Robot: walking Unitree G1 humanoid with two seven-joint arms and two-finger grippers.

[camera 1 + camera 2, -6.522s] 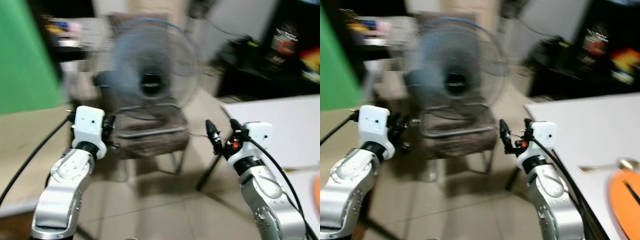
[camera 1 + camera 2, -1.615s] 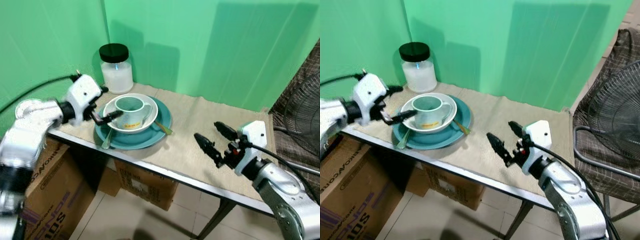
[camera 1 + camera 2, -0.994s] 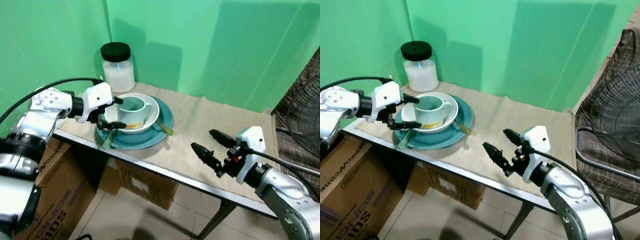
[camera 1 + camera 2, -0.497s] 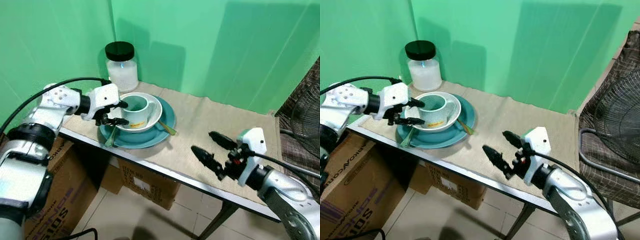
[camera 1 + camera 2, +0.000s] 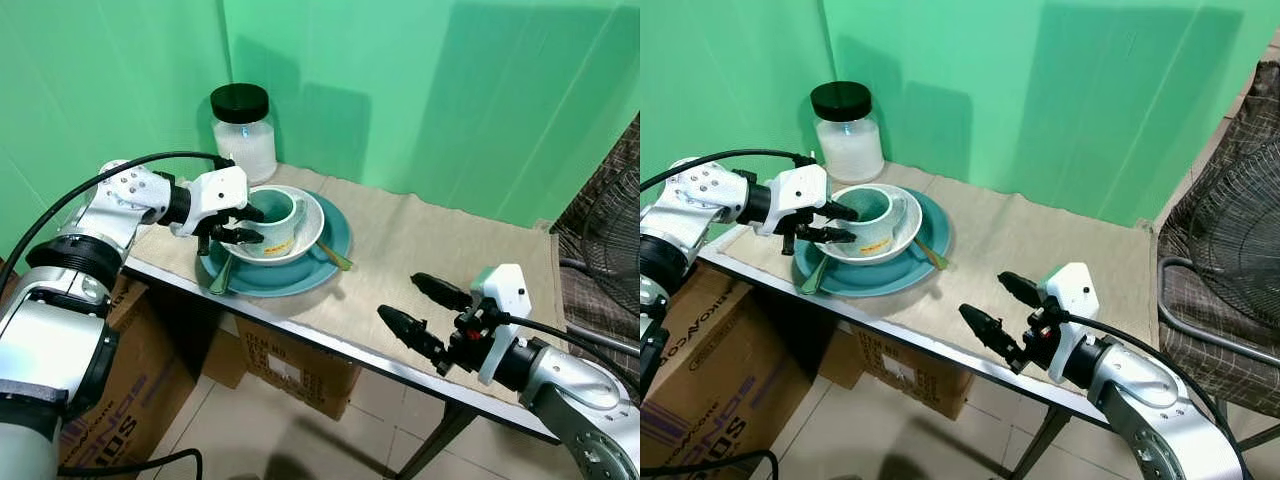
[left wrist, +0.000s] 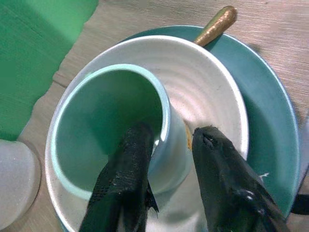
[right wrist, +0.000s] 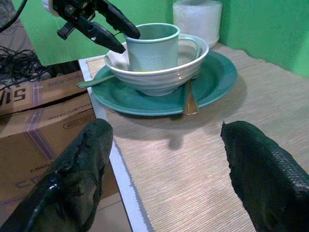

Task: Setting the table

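Mug (image 6: 116,125) sits in the white bowl (image 6: 212,96) on the teal plate (image 6: 270,125), left end of the counter (image 5: 420,250). Left gripper (image 6: 166,140) straddles the mug wall — one finger inside, one outside, not clamped yet by the look of it. Right gripper (image 5: 418,308) hovers over the counter's front edge, fingers spread, empty. Mug looks ceramic — rigid, glazed, likely slick and breakable; a rim pinch should hold, lifted straight up.

Bare placemat (image 5: 420,245) open right of plate (image 5: 325,255), jar (image 5: 243,130) crowding the corner behind bowl (image 5: 305,235)
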